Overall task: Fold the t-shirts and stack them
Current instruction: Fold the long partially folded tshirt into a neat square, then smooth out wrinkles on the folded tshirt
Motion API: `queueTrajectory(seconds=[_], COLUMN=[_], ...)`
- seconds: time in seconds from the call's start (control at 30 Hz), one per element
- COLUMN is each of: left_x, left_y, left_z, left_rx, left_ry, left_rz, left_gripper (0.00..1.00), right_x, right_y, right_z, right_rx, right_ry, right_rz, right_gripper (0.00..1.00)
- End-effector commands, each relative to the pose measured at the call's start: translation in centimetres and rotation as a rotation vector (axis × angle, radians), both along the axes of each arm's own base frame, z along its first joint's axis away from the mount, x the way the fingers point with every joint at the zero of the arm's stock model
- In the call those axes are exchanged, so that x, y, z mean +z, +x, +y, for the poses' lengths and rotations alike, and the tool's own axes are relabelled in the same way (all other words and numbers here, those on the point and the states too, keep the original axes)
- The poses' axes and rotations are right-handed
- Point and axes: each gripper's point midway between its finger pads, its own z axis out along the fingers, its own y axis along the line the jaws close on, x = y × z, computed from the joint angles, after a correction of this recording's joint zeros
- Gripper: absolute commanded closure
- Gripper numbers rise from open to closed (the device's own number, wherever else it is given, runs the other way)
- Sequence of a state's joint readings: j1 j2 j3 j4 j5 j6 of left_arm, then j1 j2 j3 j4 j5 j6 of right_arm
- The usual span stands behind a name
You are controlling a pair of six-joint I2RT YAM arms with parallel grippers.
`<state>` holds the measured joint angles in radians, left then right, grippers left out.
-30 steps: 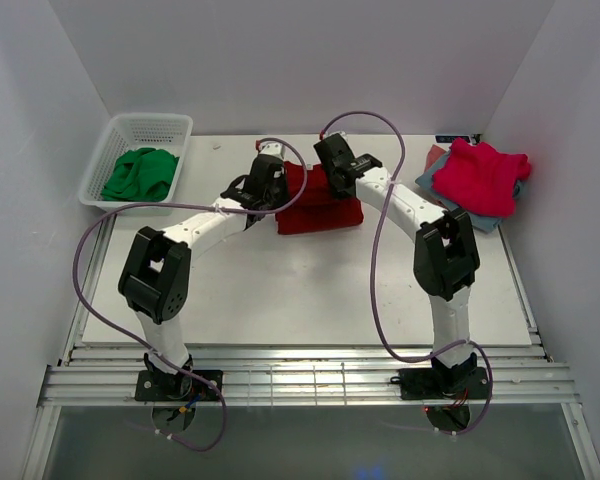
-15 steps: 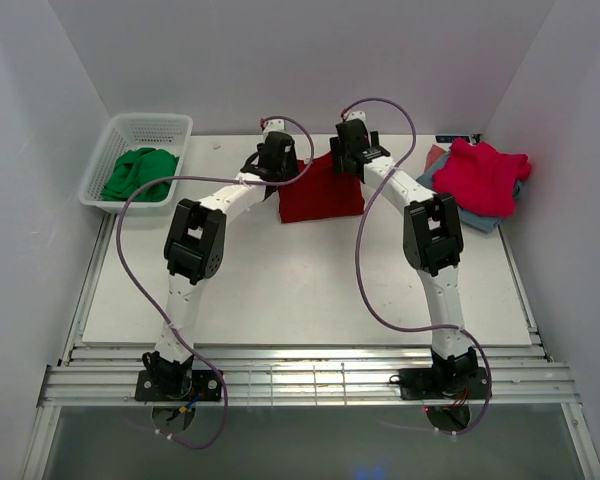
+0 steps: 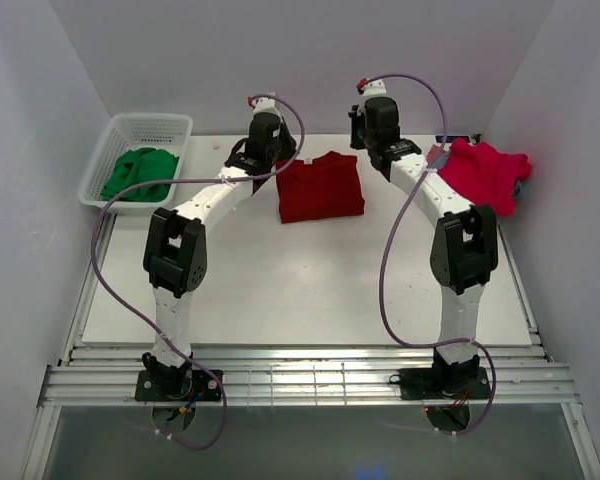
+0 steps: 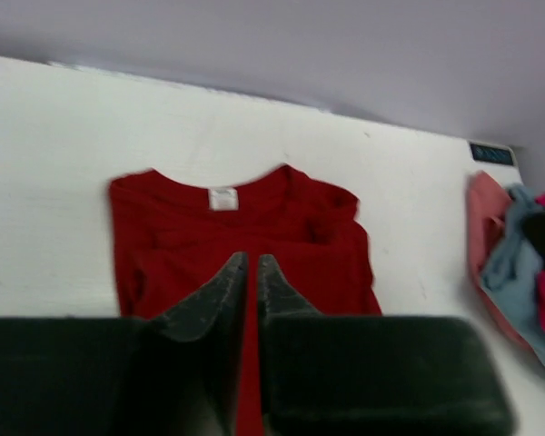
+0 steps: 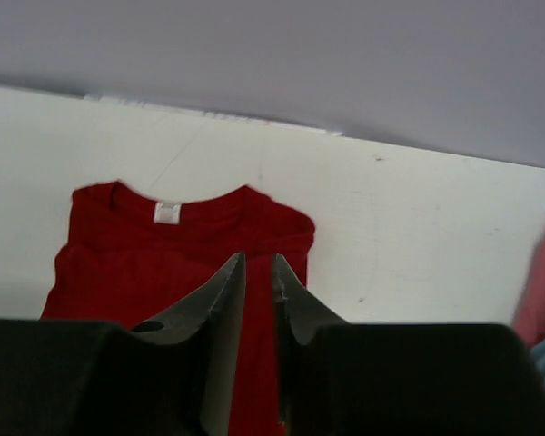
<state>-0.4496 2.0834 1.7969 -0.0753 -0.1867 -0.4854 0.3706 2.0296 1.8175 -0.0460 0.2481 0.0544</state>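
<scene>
Left hand [image 4: 251, 264] and right hand [image 5: 257, 263], pressed together empty, are hovering above folded dark red shirt [image 3: 320, 190]; stacking regrasp next.

The left arm [image 3: 215, 198] and right arm [image 3: 428, 190] are white tubular links joined by chunky black joint housings, on black bases [image 3: 177, 385] at six o'clock in the overhead view. A thin purple cable [image 3: 95, 270] loops loosely alongside each arm. The fingers [image 4: 220, 300] are matte black wedges tapering to narrow tips.
</scene>
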Motion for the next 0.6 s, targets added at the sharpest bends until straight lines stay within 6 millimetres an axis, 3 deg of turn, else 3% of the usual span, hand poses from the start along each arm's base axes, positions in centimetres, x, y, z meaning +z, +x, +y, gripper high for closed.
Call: queueTrajectory(seconds=[0.0,0.03,0.07,0.1,0.13,0.17,0.23,0.33,0.43,0.47,0.5,0.53,0.57], left_x=[-2.8,-4.5,-6.0,-6.9,-7.6,-8.3,-8.5,-8.6,-8.1,-7.8,-7.9,-7.3,-7.0], left_y=[-3.8,-4.3,-4.5,-4.7,-5.1,-5.6,-5.9,-6.8,-7.7,-8.0,-8.8,-8.6,-8.7], left_z=[-5.2,-5.1,-5.0,-4.7,-4.2,-3.4,-2.5,-1.9,-3.5,-4.1,-4.8,-5.4,-5.6], left_rx=[-0.246,-0.247,-0.241,-0.23,-0.217,-0.2,-0.171,-0.182,-0.281,-0.313,-0.364,-0.385,-0.399], left_ry=[-0.074,-0.061,-0.048,-0.033,-0.015,0.006,0.034,0.054,0.005,-0.016,-0.047,-0.069,-0.082], left_rz=[0.11,0.171,0.212,0.237,0.26,0.273,0.27,0.284,0.288,0.279,0.287,0.257,0.25], left_gripper=[0.88,0.89,0.88,0.84,0.69,0.64,0.52,0.49,0.46,0.46,0.46,0.46,0.46], right_x=[-5.3,-6.9,-7.2,-8.3,-8.8,-9.3,-10.4,-11.5,-12.5,-12.7,-11.7,-13.0,-13.1], right_y=[-3.1,-4.4,-4.8,-5.1,-5.5,-5.6,-6.0,-6.6,-7.5,-7.8,-8.0,-8.9,-9.2], right_z=[4.1,5.4,5.9,6.1,6.3,6.2,6.0,6.4,5.8,5.5,5.3,4.5,4.1], right_rx=[0.199,0.274,0.299,0.307,0.316,0.309,0.307,0.324,0.296,0.285,0.281,0.256,0.243], right_ry=[0.094,0.123,0.142,0.145,0.152,0.151,0.15,0.159,0.16,0.157,0.158,0.139,0.132], right_rz=[0.234,0.316,0.342,0.378,0.399,0.41,0.435,0.474,0.512,0.517,0.491,0.514,0.51], right_gripper=[0.83,0.82,0.79,0.69,0.64,0.61,0.6,0.6,0.57,0.52,0.37,0.3,0.22])
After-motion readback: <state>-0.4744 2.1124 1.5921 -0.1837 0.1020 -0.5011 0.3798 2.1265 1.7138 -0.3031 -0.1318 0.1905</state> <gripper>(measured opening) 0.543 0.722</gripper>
